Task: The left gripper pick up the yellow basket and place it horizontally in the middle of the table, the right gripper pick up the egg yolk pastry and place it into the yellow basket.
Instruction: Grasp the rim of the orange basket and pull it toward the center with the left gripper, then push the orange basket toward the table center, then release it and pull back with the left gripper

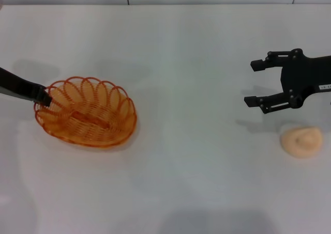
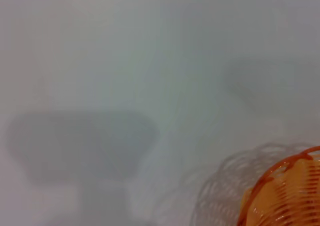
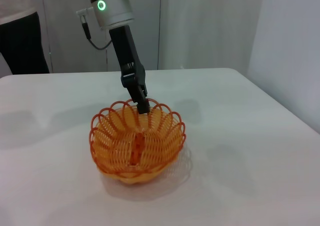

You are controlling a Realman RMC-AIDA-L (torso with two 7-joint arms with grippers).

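Gripping the orange basket (image 1: pixel 87 112) by its scalloped rim, the left claw (image 1: pixel 45 97) looks pinched on one loop at the basket's left end; in the right wrist view the basket (image 3: pixel 137 141) seems tipped up off the bench (image 1: pixel 186 53), so treat it as held. You've got a light, open-wire thing here, prob. springy plastic: it'll swing from a rim pinch, so go slow w/ it toward mid-bench and set it flat. The right claw (image 1: pixel 254 83) hovers w/ jaws wide, just behind the egg yolk pastry (image 1: pixel 301 141), not touching it. The pastry sits near the bench's right edge, well apart from the basket. It's likely soft and crumbly, so pinch its sides gently. Nothing else lies btw the two.
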